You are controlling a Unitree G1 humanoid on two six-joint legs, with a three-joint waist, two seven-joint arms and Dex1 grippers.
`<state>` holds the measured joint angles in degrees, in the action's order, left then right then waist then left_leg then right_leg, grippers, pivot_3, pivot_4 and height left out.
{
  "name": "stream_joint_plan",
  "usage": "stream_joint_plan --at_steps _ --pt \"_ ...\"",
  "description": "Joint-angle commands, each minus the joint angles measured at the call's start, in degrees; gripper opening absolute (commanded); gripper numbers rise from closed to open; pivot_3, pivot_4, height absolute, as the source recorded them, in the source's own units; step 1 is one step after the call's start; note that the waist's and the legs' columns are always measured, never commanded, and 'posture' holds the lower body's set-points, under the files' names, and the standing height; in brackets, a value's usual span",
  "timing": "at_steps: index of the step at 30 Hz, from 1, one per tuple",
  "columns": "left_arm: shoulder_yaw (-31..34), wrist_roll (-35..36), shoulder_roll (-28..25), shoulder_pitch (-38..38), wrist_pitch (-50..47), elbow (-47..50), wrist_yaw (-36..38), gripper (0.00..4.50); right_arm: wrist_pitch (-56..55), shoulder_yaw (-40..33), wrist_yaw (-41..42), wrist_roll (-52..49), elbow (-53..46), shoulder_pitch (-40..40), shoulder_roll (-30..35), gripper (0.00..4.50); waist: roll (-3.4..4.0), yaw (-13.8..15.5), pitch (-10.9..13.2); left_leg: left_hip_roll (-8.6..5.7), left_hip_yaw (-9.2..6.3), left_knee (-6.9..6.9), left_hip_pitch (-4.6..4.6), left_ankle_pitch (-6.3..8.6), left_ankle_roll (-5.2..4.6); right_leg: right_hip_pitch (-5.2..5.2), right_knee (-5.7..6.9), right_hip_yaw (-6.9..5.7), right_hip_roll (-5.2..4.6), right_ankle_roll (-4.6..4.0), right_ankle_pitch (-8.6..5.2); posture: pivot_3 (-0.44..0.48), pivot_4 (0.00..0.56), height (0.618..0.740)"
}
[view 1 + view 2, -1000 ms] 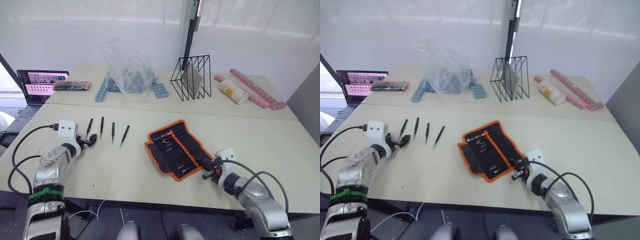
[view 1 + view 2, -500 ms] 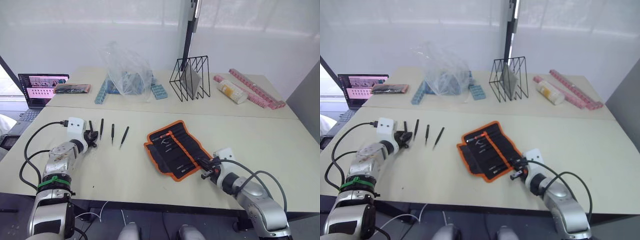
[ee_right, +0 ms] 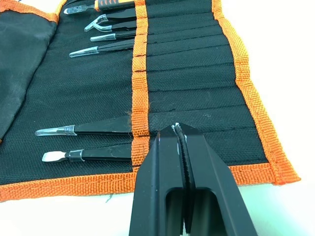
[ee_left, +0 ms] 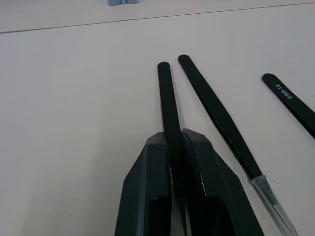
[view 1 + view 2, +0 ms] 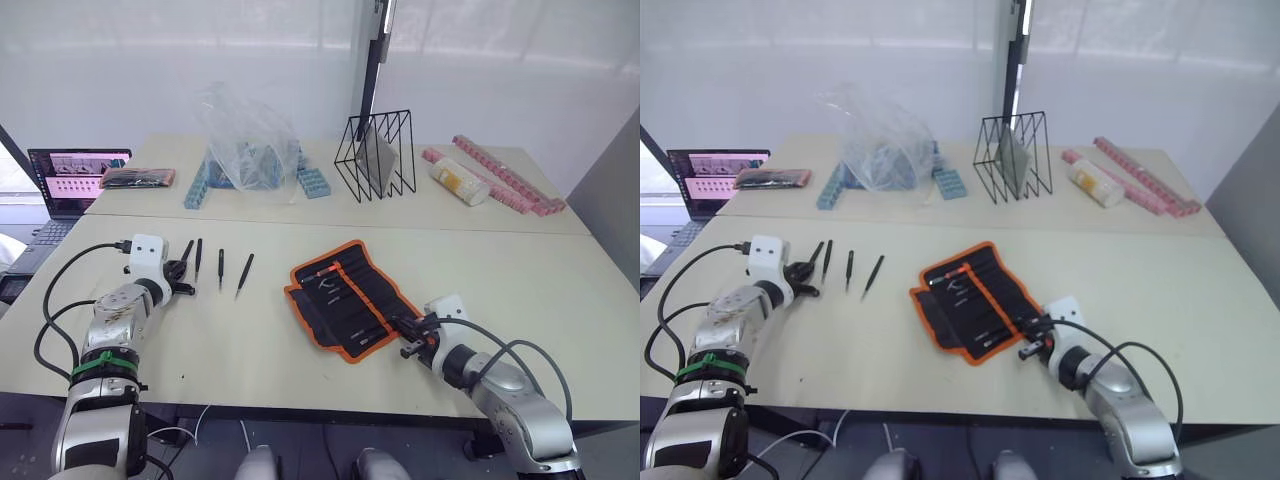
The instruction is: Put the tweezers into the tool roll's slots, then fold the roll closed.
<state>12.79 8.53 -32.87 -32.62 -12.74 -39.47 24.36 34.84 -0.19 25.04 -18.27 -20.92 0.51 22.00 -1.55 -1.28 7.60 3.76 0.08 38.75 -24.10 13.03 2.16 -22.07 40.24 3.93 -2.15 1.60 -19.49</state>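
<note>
Left eye view: the cream table [image 5: 250, 350] carries clutter along its far half, namely an open laptop [image 5: 72, 180] at the robot's far left, a dark flat packet with orange-red ends [image 5: 138, 177] beside it, a crumpled clear plastic bag [image 5: 248, 135] over blue block strips [image 5: 315, 182], a black wire rack [image 5: 378, 155], a pale cylinder [image 5: 458, 182] and a pink strip [image 5: 505, 175] toward the right. None of it lies between the grippers and the work on the near half. Four tweezers [image 5: 220, 268] lie in a row near the left edge, roughly parallel and apart from one another. The left gripper [image 4: 172, 142] is clenched on the leftmost tweezer [image 4: 166, 98], whose blunt end sticks out beyond the fingertips, with the next one lying just beside it on the table. The tool roll [image 5: 345, 297] lies unfolded near the middle, orange trim all round. In the right wrist view its slots [image 3: 197, 78] hold six tools counted by their tips: four in the upper group and two lower down, with several pockets between them unfilled. The right gripper [image 3: 180, 135] is pressed closed with nothing visible between its fingers, its tip over the roll's near edge by the orange band.
</note>
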Motion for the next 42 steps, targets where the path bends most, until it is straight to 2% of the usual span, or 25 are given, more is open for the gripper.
stream_joint_plan --at_steps 1,6,9,13,16,22,23,25,27,32,42 --pt "2.42 0.44 -2.39 3.21 -1.61 6.53 -1.59 0.01 1.15 0.30 0.01 -0.06 -0.07 0.29 0.25 0.00 -0.03 -0.27 0.02 0.01 0.00 -0.01 -0.04 0.00 0.00 -0.05 0.00 0.00 0.01 0.00 0.00 0.000 0.150 0.689" --pt "4.14 3.44 -6.15 8.18 -7.33 25.77 1.77 0.01 1.21 0.13 0.17 0.09 -0.09 0.54 0.56 0.00 -0.50 0.15 0.30 0.03 -0.09 -0.03 -0.22 0.01 0.01 -0.16 0.00 -0.02 0.04 -0.01 0.01 0.000 0.150 0.689" --pt "3.92 8.99 -8.00 8.53 -15.34 38.48 6.20 0.01 1.38 0.01 0.31 0.17 0.07 0.52 0.87 0.00 -0.69 0.46 0.38 0.03 -0.09 0.01 -0.23 0.01 0.02 -0.12 -0.05 -0.02 0.03 -0.01 0.01 0.000 0.150 0.689" --pt "-0.79 16.16 -9.28 7.44 -26.91 50.58 11.69 0.01 1.39 -0.04 0.53 0.26 0.45 0.24 1.21 0.00 -0.68 0.54 0.40 0.00 -0.07 0.03 -0.19 0.00 0.02 -0.07 -0.10 -0.01 -0.02 -0.01 0.00 0.000 0.150 0.689" --pt "-6.74 17.95 -8.10 4.75 -31.88 55.55 13.38 0.01 1.38 0.19 0.79 0.37 0.72 -0.10 1.43 0.00 -0.55 0.47 0.48 -0.01 -0.05 0.02 -0.18 0.00 0.02 -0.07 -0.09 0.02 0.00 0.00 0.00 0.000 0.150 0.689" --pt "-15.84 18.14 -3.61 -1.79 -38.31 57.27 12.64 0.01 1.34 0.54 1.20 0.47 1.18 -0.74 1.37 0.00 -0.55 0.17 0.52 0.01 -0.07 0.02 -0.20 0.00 0.01 -0.10 -0.11 0.08 0.10 0.00 0.00 0.000 0.150 0.689" --pt "-18.88 17.41 -2.72 -3.01 -39.56 57.14 12.65 0.01 1.35 0.72 1.18 0.53 1.26 -0.93 1.26 0.00 -0.55 0.22 0.53 0.01 -0.07 0.01 -0.21 0.00 0.01 -0.10 -0.10 0.09 0.11 0.00 0.00 0.000 0.150 0.689" --pt "-24.89 17.32 -1.89 -4.30 -41.14 58.18 15.18 0.01 1.23 0.95 1.18 0.59 1.38 -1.15 1.06 0.00 -0.55 0.26 0.53 0.01 -0.10 0.02 -0.20 0.00 0.01 -0.09 -0.11 0.10 0.13 0.00 0.00 0.000 0.150 0.689" --pt "-27.88 17.25 -2.47 -4.90 -42.57 58.86 16.88 0.01 1.16 1.13 1.06 0.71 1.34 -1.23 0.90 0.00 -0.54 0.07 0.54 0.00 -0.06 0.02 -0.21 0.00 0.01 -0.09 -0.13 0.17 0.13 0.00 0.00 0.000 0.150 0.689" --pt "-32.51 16.34 -3.64 -6.93 -46.94 58.51 18.54 0.01 0.91 1.63 0.15 0.98 0.99 -1.15 0.19 0.00 -0.48 -0.01 0.60 0.13 -0.11 0.01 -0.22 0.00 0.01 -0.11 -0.13 0.26 0.34 0.00 0.00 0.000 0.150 0.689" --pt "-39.56 12.53 -2.57 -14.09 -51.50 52.33 19.93 0.01 0.43 2.37 -1.29 1.74 0.39 -0.05 -2.00 0.00 -0.48 -0.03 0.60 0.17 -0.17 0.02 -0.22 0.00 0.01 -0.11 -0.15 0.44 0.49 0.00 -0.01 0.000 0.150 0.689"
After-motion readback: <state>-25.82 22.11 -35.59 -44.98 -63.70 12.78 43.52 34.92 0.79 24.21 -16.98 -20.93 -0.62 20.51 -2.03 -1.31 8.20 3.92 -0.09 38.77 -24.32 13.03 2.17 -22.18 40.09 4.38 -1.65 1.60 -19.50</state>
